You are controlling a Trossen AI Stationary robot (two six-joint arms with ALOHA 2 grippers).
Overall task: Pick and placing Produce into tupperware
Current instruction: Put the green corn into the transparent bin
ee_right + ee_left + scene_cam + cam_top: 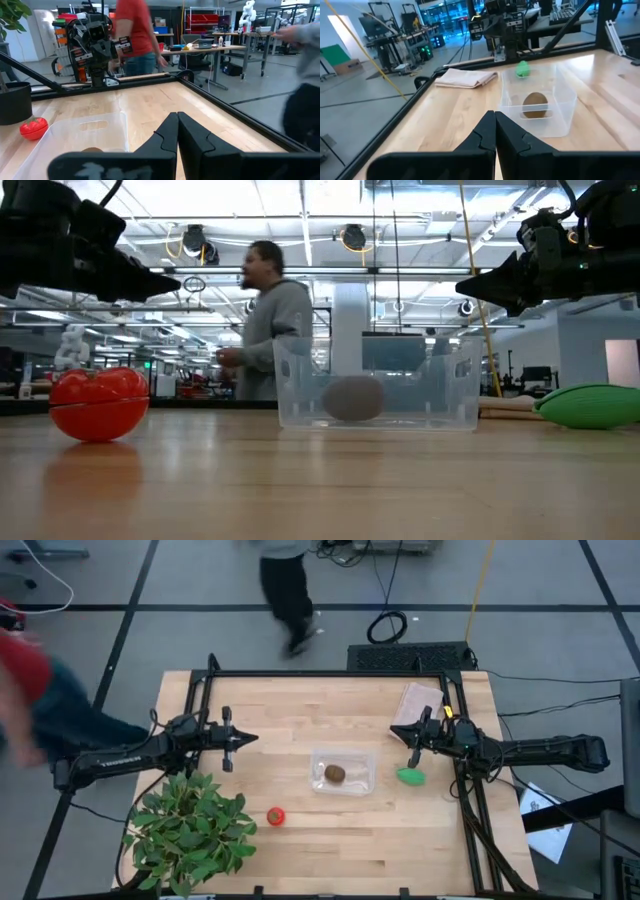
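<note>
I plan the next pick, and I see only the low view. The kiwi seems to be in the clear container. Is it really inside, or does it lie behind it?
Observer: Inside. From above, the kiwi lies within the walls of the tupperware.
Operator: Which arm is nearer to the green piece?
Observer: The right one. The green piece lies on the table outside the tupperware, on its right, close to the right gripper. The left gripper is on the left side of the tupperware.
Operator: Are the fingers open on either arm?
Observer: No. Each wrist view shows its fingers pressed together and empty, right and left.
</note>
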